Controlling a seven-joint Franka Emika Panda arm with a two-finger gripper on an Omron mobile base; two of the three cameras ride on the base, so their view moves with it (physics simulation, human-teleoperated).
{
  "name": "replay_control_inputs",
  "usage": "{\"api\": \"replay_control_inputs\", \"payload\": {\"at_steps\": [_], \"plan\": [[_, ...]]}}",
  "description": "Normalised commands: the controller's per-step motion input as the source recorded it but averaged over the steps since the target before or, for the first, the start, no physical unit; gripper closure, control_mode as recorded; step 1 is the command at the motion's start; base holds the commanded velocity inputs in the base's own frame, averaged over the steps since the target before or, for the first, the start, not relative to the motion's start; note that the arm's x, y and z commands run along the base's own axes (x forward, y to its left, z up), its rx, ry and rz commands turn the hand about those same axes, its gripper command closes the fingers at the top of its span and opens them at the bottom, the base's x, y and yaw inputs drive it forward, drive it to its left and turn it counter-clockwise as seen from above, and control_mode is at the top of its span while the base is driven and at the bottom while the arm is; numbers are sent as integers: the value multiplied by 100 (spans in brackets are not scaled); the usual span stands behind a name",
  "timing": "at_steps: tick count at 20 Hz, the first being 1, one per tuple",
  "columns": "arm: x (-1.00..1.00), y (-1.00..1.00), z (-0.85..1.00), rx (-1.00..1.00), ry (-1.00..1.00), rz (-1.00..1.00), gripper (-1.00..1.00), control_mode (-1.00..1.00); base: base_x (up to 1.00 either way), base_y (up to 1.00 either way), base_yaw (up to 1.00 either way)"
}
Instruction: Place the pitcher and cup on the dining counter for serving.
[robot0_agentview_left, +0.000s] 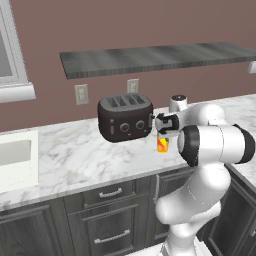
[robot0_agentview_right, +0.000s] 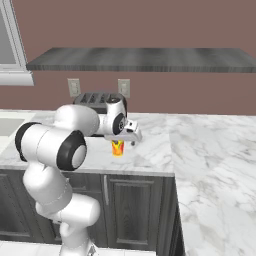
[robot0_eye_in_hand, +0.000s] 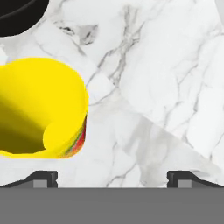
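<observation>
One end effector (robot0_agentview_right: 131, 140), jaws wide, hangs over the cup (robot0_agentview_right: 117, 148).

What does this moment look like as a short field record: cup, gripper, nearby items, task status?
cup: yellow cup upright on the marble counter, right of the toaster
gripper: gripper open, above the counter, cup off to one side, not between the fingers
holding: nothing
surroundings: wall shelf, two outlets above the counter
task status: cup not yet picked up
</observation>
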Motion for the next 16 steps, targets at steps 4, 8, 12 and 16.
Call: {"api": "replay_control_inputs", "payload": {"at_steps": [4, 8, 12, 16], "plan": [[0, 0, -21, 3, 0, 0, -100, -100, 0, 0, 0], [-2, 0, -1, 5, 0, 0, -100, -100, 0, 0, 0], [-32, 0, 25, 0, -9, 0, -100, -100, 0, 0, 0], [-24, 0, 48, 0, -16, 0, -100, -100, 0, 0, 0]]}}
